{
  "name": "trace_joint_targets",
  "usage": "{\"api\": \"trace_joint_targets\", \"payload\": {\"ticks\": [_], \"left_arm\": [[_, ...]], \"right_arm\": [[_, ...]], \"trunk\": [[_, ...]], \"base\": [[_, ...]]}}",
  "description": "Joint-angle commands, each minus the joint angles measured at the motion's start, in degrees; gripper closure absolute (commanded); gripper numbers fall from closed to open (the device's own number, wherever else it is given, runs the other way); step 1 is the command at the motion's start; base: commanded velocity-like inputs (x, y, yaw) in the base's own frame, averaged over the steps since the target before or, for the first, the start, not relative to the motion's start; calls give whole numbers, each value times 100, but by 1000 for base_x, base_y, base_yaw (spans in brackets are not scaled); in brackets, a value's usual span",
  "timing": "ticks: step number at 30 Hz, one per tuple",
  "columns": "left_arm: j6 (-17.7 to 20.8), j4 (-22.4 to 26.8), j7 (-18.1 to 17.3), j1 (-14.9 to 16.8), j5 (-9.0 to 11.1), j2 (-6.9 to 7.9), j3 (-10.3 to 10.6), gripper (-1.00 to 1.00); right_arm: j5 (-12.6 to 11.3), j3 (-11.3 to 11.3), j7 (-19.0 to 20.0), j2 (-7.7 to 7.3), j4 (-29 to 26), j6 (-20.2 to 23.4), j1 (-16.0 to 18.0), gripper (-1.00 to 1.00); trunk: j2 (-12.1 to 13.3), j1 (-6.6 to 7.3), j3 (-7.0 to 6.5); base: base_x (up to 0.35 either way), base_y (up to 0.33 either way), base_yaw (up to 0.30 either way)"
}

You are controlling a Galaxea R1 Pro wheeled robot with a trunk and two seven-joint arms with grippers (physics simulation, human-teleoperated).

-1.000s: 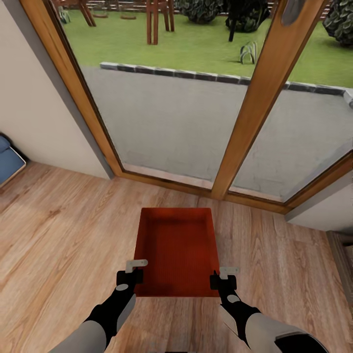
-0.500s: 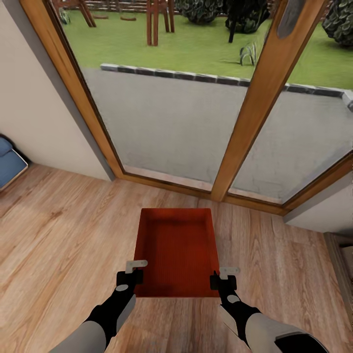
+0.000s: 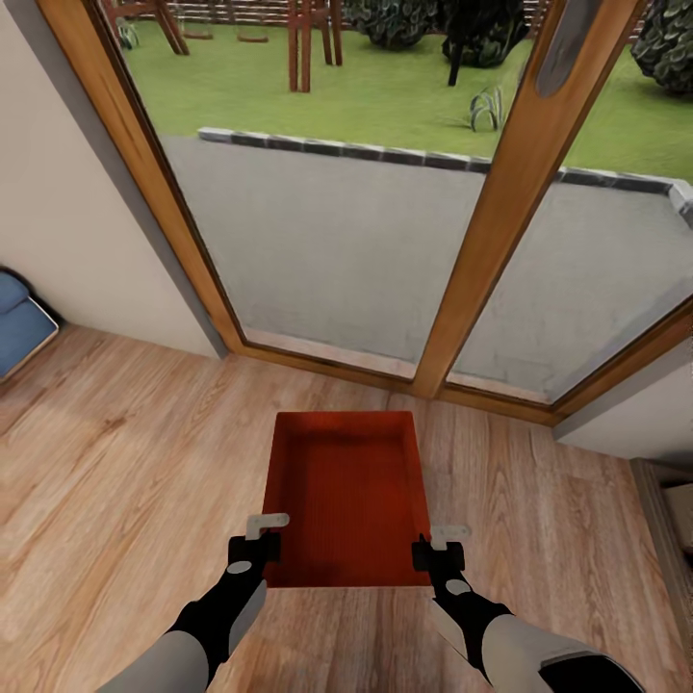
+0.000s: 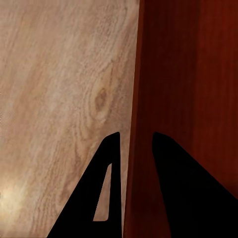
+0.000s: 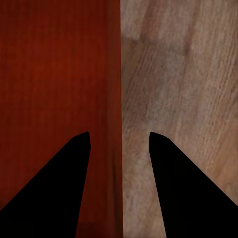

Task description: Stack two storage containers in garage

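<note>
One orange-red storage container (image 3: 346, 491) hangs just above the light wood planks of the living room, in front of the glass doors. My left gripper (image 3: 265, 527) holds its near left corner and my right gripper (image 3: 445, 532) its near right corner. In the left wrist view the fingers (image 4: 136, 141) stand apart on either side of the container's side wall (image 4: 188, 74). In the right wrist view the fingers (image 5: 119, 136) straddle the other side wall (image 5: 54, 64) with a wider gap. A second container and the garage are out of view.
Wood-framed glass doors (image 3: 481, 241) stand straight ahead, with a patio and lawn behind them. A cream wall (image 3: 58, 212) and the corner of a blue sofa (image 3: 17, 322) lie to the left. Another wall (image 3: 635, 414) juts in at the right. Wood floor (image 3: 125, 452) spreads on both sides.
The whole view has drifted slightly, so the camera moved with the base. The container and both grippers keep their places relative to me.
</note>
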State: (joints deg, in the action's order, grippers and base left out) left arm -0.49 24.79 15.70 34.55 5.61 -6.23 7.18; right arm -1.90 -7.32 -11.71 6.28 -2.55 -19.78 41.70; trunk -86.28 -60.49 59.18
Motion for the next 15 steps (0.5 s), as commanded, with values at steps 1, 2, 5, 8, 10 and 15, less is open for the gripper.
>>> {"api": "trace_joint_targets", "payload": {"ticks": [1, 2, 5, 8, 10, 15], "left_arm": [[-3, -9, 74, -1, 71, 96, -28, 100], [-3, -9, 74, -1, 71, 96, -26, 100], [-3, -9, 74, -1, 71, 96, -27, 100], [-3, -9, 74, -1, 72, 96, -29, 100], [-3, -9, 74, -1, 72, 96, -27, 100], [-3, -9, 74, -1, 72, 96, -30, 100]], "right_arm": [[155, 301, -2, 4, -17, -114, 5, 100], [155, 301, -1, 4, -17, -114, 5, 100], [155, 301, -3, 1, -17, -114, 5, 100], [155, 301, -2, 3, -12, -114, 5, 100], [155, 301, -1, 2, -10, -114, 5, 100], [155, 301, 2, 0, -5, -114, 5, 100]], "trunk": [[40, 23, -16], [80, 45, -34], [201, 111, -87], [321, 177, -141], [401, 221, -177], [602, 330, -267]], "base": [[0, 0, 0], [0, 0, 0], [0, 0, 0], [0, 0, 0], [0, 0, 0], [0, 0, 0]]}}
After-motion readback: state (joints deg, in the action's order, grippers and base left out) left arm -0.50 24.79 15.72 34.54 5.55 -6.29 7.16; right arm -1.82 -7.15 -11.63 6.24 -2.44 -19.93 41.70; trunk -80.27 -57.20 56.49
